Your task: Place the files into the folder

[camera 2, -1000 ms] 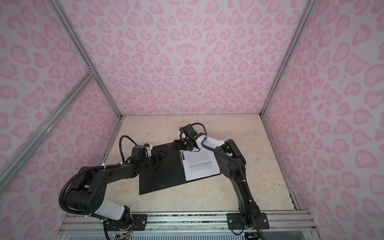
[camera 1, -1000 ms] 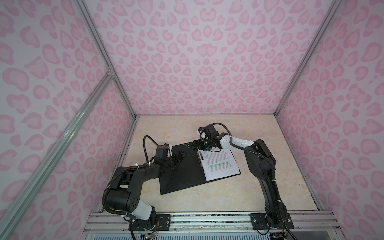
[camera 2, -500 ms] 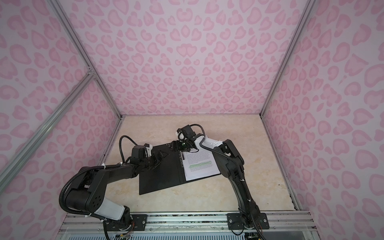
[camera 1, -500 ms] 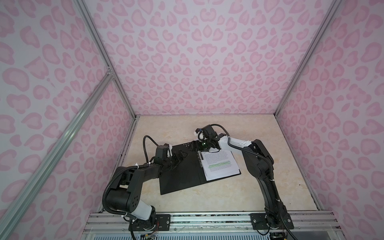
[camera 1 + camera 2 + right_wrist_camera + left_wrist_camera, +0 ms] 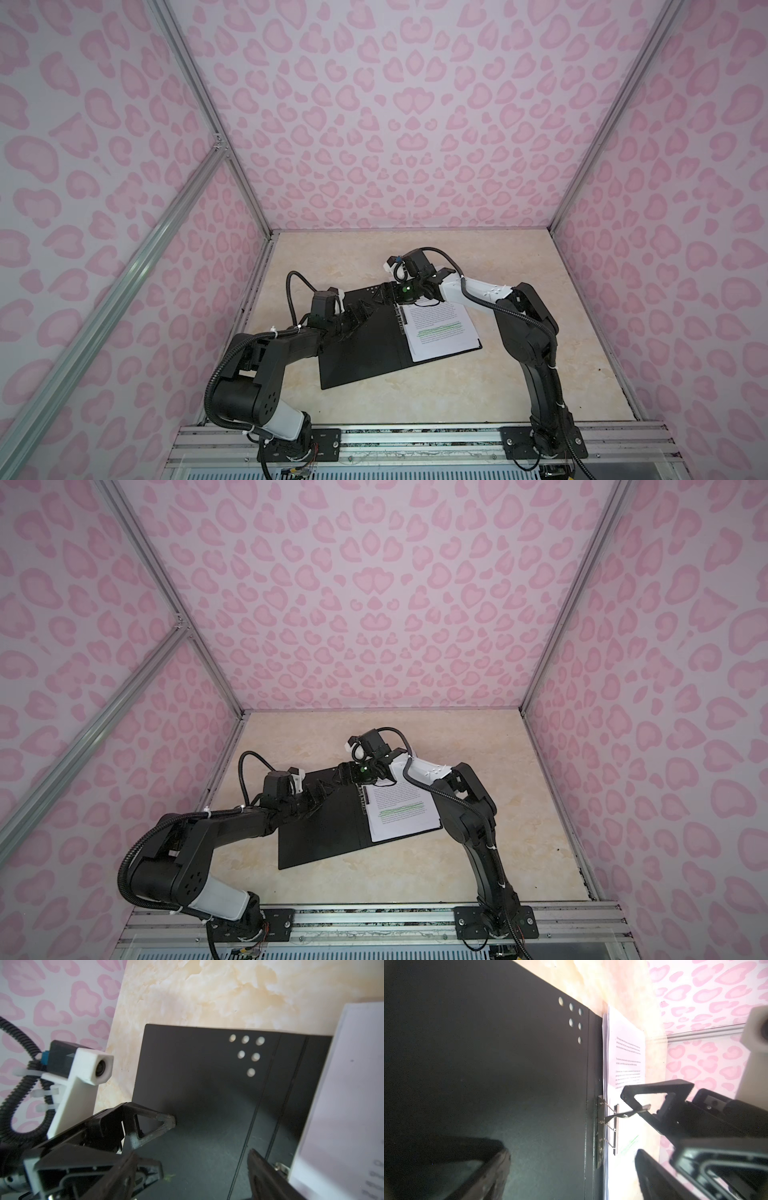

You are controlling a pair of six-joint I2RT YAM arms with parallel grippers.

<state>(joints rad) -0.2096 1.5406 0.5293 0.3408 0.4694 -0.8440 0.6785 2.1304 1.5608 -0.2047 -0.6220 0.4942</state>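
Observation:
The folder (image 5: 361, 357) (image 5: 324, 837) lies open on the table, black inside up, with several small holes near its far edge. The files (image 5: 440, 332) (image 5: 401, 812), a stack of white printed sheets with green lines on top, rest on its right half beside the metal clip (image 5: 610, 1126) at the spine. My left gripper (image 5: 365, 311) (image 5: 571, 1172) is open low over the bare left half. My right gripper (image 5: 384, 293) (image 5: 193, 1174) is open over the far end of the spine. One of its fingers (image 5: 654, 1087) is at the clip's raised lever.
The marble-look table (image 5: 519, 374) is boxed in by pink patterned walls on three sides. A metal rail (image 5: 415, 436) with both arm bases runs along the front. The two grippers are close together over the folder.
My right gripper has shifted slightly left toward the far end of the spine. The left arm, folder and files have not moved.

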